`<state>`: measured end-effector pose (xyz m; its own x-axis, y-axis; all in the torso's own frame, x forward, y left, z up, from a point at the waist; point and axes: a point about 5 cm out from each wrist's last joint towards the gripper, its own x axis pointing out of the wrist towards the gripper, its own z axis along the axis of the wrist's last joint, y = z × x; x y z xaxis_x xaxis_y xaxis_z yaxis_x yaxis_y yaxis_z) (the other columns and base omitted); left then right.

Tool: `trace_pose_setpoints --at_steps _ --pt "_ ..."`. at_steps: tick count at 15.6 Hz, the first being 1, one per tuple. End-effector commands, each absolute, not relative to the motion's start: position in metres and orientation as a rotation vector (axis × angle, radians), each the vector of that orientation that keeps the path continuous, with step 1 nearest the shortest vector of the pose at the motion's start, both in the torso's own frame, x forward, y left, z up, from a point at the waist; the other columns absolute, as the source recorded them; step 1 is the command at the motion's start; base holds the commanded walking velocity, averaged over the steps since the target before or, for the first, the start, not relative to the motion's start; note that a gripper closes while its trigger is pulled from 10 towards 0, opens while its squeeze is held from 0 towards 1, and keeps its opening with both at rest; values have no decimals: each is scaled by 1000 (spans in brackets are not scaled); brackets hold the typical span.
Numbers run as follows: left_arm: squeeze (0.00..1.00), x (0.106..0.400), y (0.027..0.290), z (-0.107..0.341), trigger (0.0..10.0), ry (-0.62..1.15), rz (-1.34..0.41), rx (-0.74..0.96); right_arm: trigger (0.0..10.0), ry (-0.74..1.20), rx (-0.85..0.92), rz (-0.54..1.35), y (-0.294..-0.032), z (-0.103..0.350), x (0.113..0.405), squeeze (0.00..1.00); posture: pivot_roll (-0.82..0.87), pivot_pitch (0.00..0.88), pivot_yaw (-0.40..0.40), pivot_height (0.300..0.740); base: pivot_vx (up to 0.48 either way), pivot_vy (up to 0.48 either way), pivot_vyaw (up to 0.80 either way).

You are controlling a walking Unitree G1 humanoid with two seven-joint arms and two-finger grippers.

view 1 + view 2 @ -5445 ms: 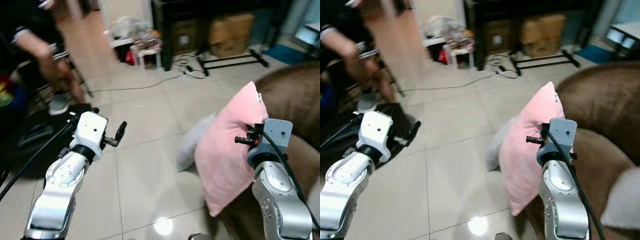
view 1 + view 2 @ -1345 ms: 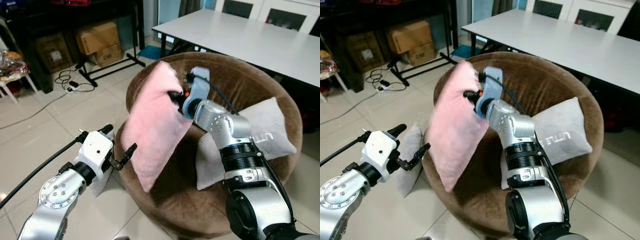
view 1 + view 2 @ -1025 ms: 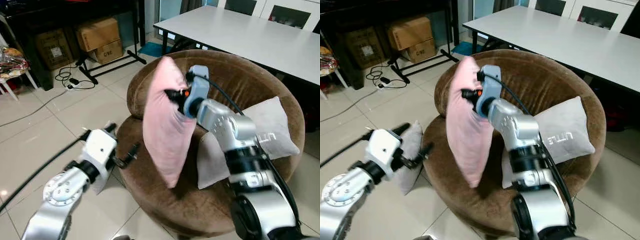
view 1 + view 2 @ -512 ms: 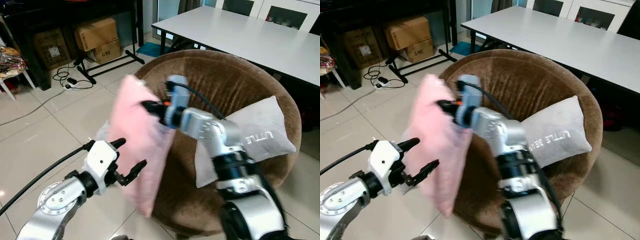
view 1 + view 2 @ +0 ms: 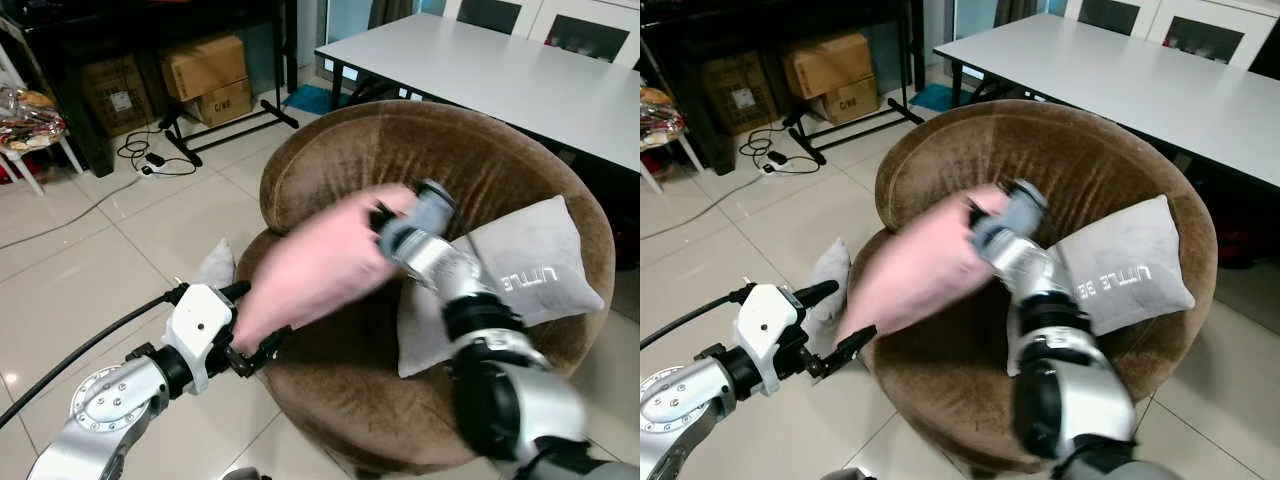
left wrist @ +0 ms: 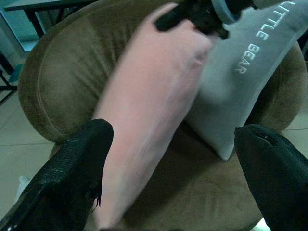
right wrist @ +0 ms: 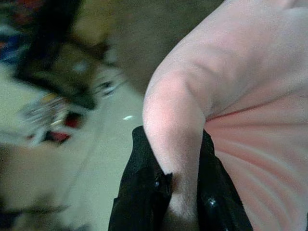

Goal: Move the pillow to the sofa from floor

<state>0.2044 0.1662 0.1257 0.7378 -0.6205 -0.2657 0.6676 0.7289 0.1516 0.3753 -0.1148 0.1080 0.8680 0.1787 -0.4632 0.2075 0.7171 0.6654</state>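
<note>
The right gripper (image 7: 180, 192) is pinching a corner of the soft pink pillow (image 5: 315, 265), fabric bunched between its two black fingers (image 7: 139, 192). The pillow hangs slanted over the seat of the round brown velvety sofa chair (image 5: 350, 170), next to a grey cushion with white lettering (image 5: 520, 275). The left gripper (image 5: 250, 335) hovers by the chair's front edge with fingers spread, close to the pillow's lower end. A second pale cushion (image 5: 215, 268) sits on the tiled floor (image 5: 90, 270).

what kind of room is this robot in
Most likely a lived-in home living and dining area: a round brown sofa chair holding a grey cushion, a long white table behind it, and cardboard boxes on a tiled floor.
</note>
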Motion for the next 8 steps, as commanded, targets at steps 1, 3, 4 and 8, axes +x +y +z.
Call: trace_pose_setpoints --at_steps 1,3,4,8 --pt "0 204 164 128 10000 200 -733 243 10000 497 759 -66 -125 110 378 0 -25 0 -22 740 0 0 0" --pt "0 205 164 129 10000 187 -729 248 10000 459 673 -117 -142 104 378 0 -20 0 -29 740 0 0 0" --pt "0 205 164 130 10000 183 -726 248 10000 430 652 -92 -142 107 379 0 -20 0 -29 740 0 0 0" --pt "0 208 166 130 10000 174 -715 254 10000 389 410 69 -134 107 382 0 -20 0 -30 740 0 0 0"
